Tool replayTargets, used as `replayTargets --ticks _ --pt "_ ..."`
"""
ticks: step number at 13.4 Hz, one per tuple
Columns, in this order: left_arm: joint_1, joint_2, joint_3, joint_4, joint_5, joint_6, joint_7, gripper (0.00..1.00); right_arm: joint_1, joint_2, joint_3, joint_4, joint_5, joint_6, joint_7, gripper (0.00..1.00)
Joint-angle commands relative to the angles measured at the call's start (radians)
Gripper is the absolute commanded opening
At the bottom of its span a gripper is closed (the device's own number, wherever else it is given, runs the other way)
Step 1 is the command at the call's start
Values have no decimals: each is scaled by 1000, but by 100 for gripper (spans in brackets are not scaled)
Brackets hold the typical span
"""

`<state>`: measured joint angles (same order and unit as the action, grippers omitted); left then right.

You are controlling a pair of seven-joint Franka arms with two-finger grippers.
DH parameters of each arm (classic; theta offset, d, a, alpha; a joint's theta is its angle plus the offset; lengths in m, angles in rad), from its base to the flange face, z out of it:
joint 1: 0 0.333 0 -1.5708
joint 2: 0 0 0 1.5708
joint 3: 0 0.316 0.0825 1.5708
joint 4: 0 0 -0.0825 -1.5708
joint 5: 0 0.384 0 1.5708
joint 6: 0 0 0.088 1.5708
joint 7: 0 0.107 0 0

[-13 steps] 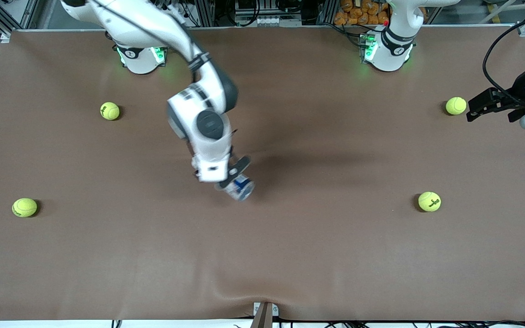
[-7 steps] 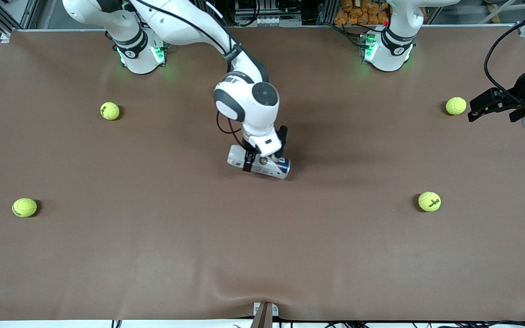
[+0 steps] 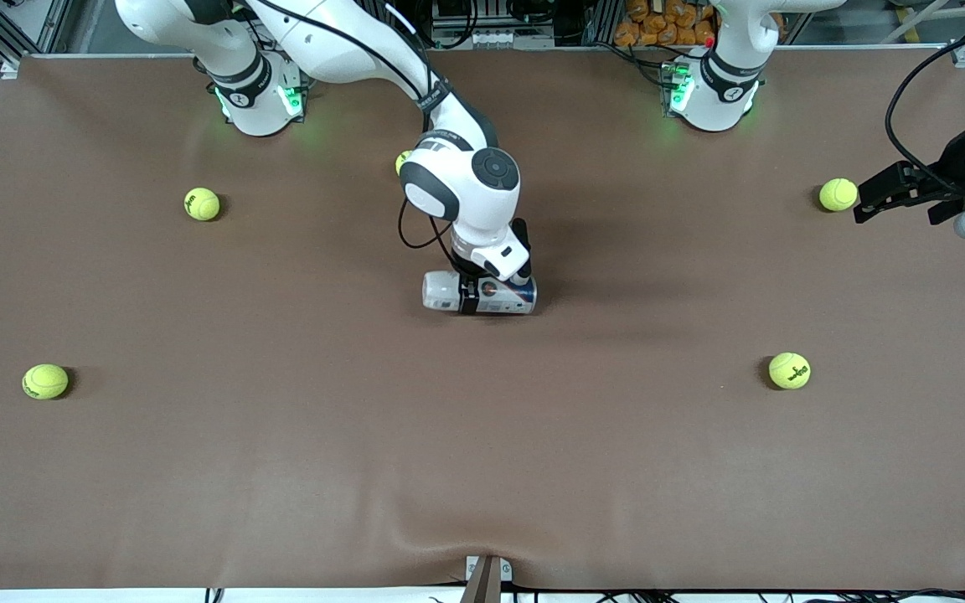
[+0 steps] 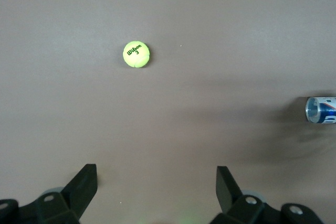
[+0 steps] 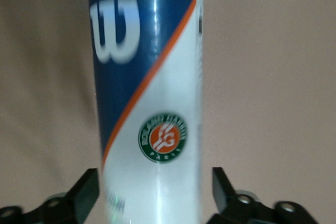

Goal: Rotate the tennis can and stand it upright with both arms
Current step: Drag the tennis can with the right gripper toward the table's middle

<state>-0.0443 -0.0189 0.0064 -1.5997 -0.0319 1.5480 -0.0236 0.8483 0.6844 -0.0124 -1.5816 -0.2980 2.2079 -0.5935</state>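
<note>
The tennis can (image 3: 441, 291) lies on its side in the middle of the brown table (image 3: 281, 469), its length running along the table. My right gripper (image 3: 492, 283) comes down on it from above and is opening around its middle. In the right wrist view the can (image 5: 149, 103) shows its white "W" and navy, orange and white label, with my right gripper (image 5: 155, 182) astride it, one finger on each side. My left gripper (image 3: 861, 201) hangs open and empty in the air at the left arm's end of the table and waits. In the left wrist view my left gripper (image 4: 156, 182) is open over the table, with the can's end (image 4: 320, 109) farther off.
Several yellow-green tennis balls lie around. One (image 3: 838, 194) is beside my left gripper and one (image 3: 789, 370) is nearer the camera. Two (image 3: 202, 203) (image 3: 45, 381) are toward the right arm's end, and one (image 3: 403, 159) is half hidden by the right arm. The ball (image 4: 136, 54) nearer the camera shows in the left wrist view.
My right gripper has carried the can away from the camera and turned it from end-on, through a slant, to lying level along the table. The left arm has barely moved.
</note>
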Motion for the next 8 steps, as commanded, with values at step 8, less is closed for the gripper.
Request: replayTargets --ticks 8 --pt "1 20 -3 7 -69 -22 -12 100 -28 -150 -4 18 -23 -207 -15 100"
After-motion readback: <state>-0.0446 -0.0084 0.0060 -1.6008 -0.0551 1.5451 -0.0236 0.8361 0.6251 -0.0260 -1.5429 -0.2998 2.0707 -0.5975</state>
